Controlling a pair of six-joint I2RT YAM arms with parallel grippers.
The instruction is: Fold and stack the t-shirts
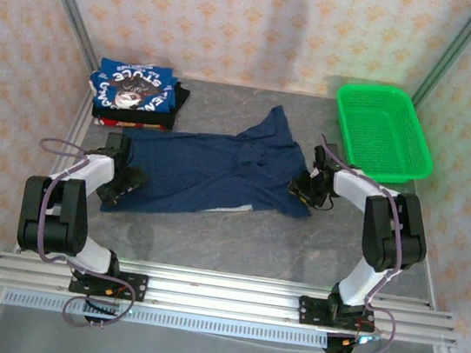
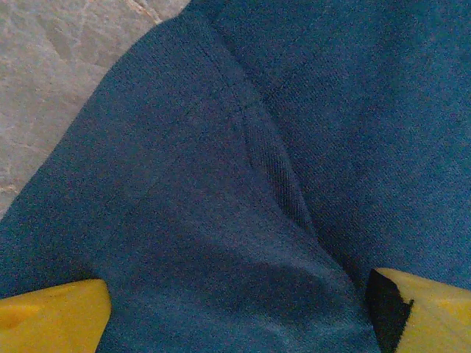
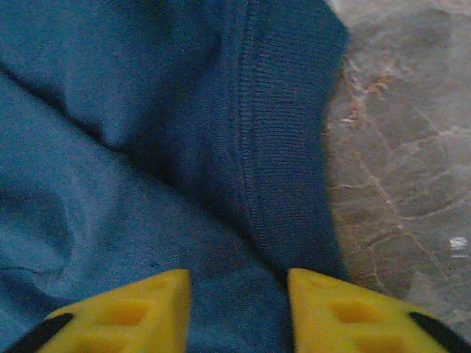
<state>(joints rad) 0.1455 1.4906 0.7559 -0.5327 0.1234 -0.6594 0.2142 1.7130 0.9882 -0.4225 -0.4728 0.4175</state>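
Grey marbled table (image 1: pixel 234 247) between patterned walls (image 1: pixel 240 19) carries one navy shirt (image 1: pixel 210 173) spread mid-table, one stack of folded shirts (image 1: pixel 133 92) at the far left corner, one green basket (image 1: pixel 380 131) far right, and two arms. Left gripper (image 2: pixel 239 294) stands wide apart over the shirt's left end. Right gripper (image 3: pixel 239 294) straddles a ribbed hem (image 3: pixel 272 147), plain from its wrist camera; whether it pinches the cloth I cannot tell.

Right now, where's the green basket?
In the top view the green basket sits at the far right of the table, just beyond the right gripper and right of the spread navy t-shirt.
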